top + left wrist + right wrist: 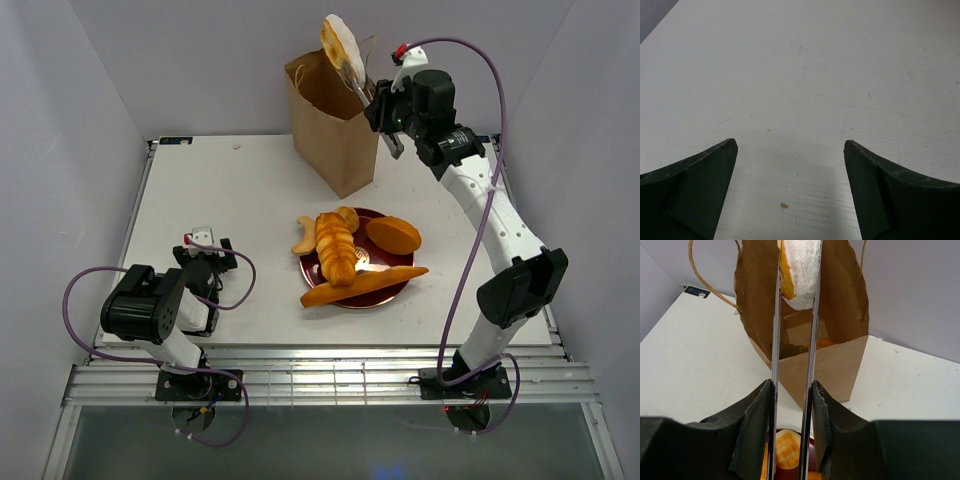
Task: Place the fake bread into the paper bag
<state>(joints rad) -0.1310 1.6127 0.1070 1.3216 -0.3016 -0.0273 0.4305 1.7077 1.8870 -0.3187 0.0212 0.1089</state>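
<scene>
My right gripper (385, 118) is shut on a pair of metal tongs (354, 78), raised over the mouth of the brown paper bag (338, 135). The tongs (812, 330) pinch a piece of fake bread (800, 275), pale on one side and orange on the other (338, 42), just above the bag's (840, 365) opening. Some bread (823, 342) lies inside the bag. More fake bread sits on the dark red plate (312, 268): a croissant (335, 247), an oval loaf (393, 235) and a long baguette (362, 287). My left gripper (790, 145) stands open over bare table.
The bag stands at the table's back, near the rear wall, with its twisted handles (702, 280) sticking up. The plate (807, 462) with a round bun (785, 449) lies under my right wrist. The left arm (160, 305) rests low at the near left corner.
</scene>
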